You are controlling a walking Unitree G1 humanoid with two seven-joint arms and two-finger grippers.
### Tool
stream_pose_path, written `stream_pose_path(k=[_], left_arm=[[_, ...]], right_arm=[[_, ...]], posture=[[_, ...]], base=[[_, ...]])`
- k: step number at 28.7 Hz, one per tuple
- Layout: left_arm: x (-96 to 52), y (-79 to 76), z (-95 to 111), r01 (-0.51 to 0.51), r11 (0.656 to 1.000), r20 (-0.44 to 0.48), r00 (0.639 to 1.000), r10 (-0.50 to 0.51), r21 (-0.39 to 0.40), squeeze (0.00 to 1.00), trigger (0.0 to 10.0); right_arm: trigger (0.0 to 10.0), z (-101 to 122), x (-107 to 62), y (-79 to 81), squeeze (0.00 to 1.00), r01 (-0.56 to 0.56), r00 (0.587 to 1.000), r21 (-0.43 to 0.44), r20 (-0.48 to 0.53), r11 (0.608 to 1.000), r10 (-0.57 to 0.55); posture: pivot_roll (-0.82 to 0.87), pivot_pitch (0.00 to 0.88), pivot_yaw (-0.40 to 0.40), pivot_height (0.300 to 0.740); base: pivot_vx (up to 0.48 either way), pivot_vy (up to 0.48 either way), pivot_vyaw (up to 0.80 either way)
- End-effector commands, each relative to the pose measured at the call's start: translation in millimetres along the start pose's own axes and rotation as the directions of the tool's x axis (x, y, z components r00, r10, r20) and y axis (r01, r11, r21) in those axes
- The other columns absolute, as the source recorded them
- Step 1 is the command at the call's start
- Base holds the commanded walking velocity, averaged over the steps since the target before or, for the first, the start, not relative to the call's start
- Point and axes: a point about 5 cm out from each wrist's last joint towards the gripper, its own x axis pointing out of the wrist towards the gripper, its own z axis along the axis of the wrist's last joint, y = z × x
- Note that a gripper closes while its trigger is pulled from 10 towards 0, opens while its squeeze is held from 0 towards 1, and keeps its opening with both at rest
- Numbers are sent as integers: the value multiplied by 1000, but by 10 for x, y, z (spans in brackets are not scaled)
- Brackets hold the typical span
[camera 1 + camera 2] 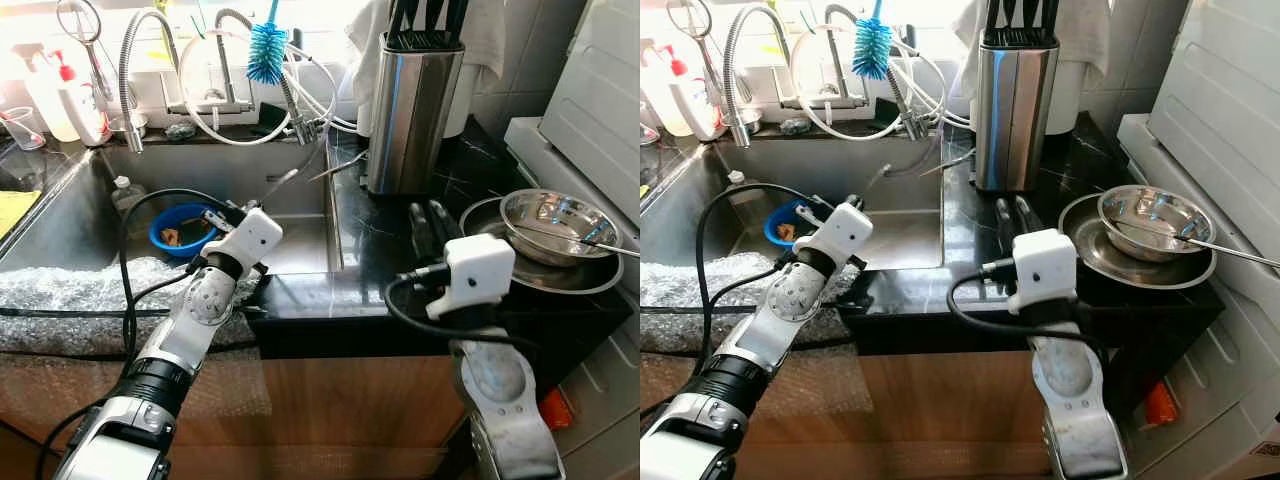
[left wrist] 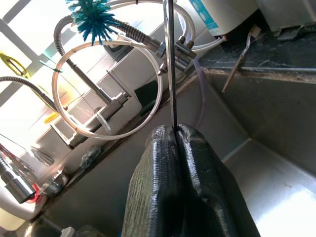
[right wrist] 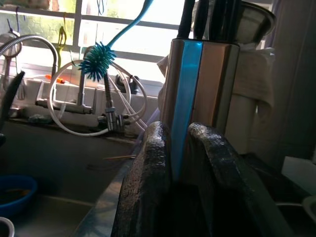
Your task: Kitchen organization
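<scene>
The left gripper (image 1: pixel 243 207) is reaching out over the steel sink (image 1: pixel 90 225), pinching a thin dark utensil (image 1: pixel 285 180) that is pointing toward the sink's far right corner. A blue bowl (image 1: pixel 185 229) is sitting in the basin beside it. Above the black countertop (image 1: pixel 355 250), the right gripper (image 1: pixel 432 222) is hovering with its fingers nearly closed, just in front of the steel knife block (image 1: pixel 410 112) at the counter's back edge. Toward the counter's right edge, a steel bowl (image 1: pixel 560 225) holding a long utensil is lying on a plate (image 1: pixel 485 215). A blue bottle brush (image 1: pixel 267 50) is hanging by the faucet (image 1: pixel 140 70).
</scene>
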Motion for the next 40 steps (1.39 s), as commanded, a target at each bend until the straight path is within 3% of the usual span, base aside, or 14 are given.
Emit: stream_pose_path(k=[1, 6, 13, 14, 15, 16, 19, 21, 24, 25, 26, 28, 37, 40], left_arm=[[55, 77, 29, -36, 999, -1, 999, 36, -23, 0, 0], [147, 378, 53, -223, 953, -28, 975, 222, -207, 0, 392], [191, 561, 7, -316, 896, -85, 949, 305, -314, 0, 902], [212, 595, -3, -325, 886, -94, 946, 312, -332, 0, 3490], [219, 604, -5, -327, 883, -95, 945, 314, -336, 0, 3490], [223, 611, -6, -329, 881, -95, 944, 316, -339, 0, 10000], [250, 665, -36, -355, 834, -131, 934, 332, -423, 0, 10000], [261, 717, -102, -399, 746, -194, 916, 351, -534, 0, 10000], [258, 786, -175, -449, 657, -254, 891, 375, -605, 0, 10000], [258, 786, -175, -449, 657, -254, 891, 375, -605, 0, 10000], [253, 811, -233, -479, 596, -302, 876, 377, -644, 0, 10000], [252, 823, -271, -495, 564, -333, 867, 371, -661, 0, 10000], [280, 966, -385, -440, 722, -399, 884, 243, -535, 0, 10000], [279, 1006, -392, -428, 742, -402, 886, 232, -516, 0, 10000]], right_arm=[[10000, 4, -10, -6, 0, 12, 1000, -6, 10, 1000, -12], [10000, -199, -190, -95, 0, 71, 996, -45, -53, 996, -74], [10000, -245, -237, -117, 0, 87, 994, -43, -55, 995, -89], [10000, -269, -240, -130, 0, 92, 994, -52, -57, 994, -95], [10000, -274, -239, -132, 0, 91, 994, -56, -56, 994, -94], [10000, -272, -238, -133, 0, 90, 994, -62, -52, 994, -93], [10000, -264, -217, -137, 0, 93, 994, -63, -47, 994, -96], [10000, -265, -214, -134, 0, 92, 994, -63, -46, 994, -95], [10000, -268, -219, -128, 0, 89, 995, -67, -44, 994, -92], [10000, -268, -219, -128, 0, 89, 995, -67, -44, 994, -92], [10000, -274, -228, -139, 0, 92, 994, -70, -45, 993, -95], [10000, -280, -233, -145, 0, 94, 994, -72, -46, 993, -98], [10000, -300, -301, -198, 0, 112, 992, -89, -51, 990, -117], [10000, -343, -344, -213, 0, 115, 990, -99, -64, 988, -122]], posture=[[-86, 0, 34, 740], [-91, 0, 44, 740], [-99, 0, 57, 740], [-98, 0, 58, 740], [-98, 0, 58, 740], [-98, 0, 58, 740], [-101, 0, 60, 740], [-101, 0, 63, 740], [-108, 0, 68, 740], [-108, 0, 68, 740], [-111, 0, 69, 740], [-113, 0, 70, 740], [-127, 0, 91, 740], [-126, 0, 93, 740]], base=[[0, 0, 0], [0, 0, 0], [0, 0, 0], [0, 0, 0], [0, 0, 0], [0, 0, 0], [0, 0, 0], [0, 0, 0], [0, 0, 0], [0, 0, 0], [0, 0, 0], [0, 0, 0], [0, 0, 0], [0, 0, 0]])
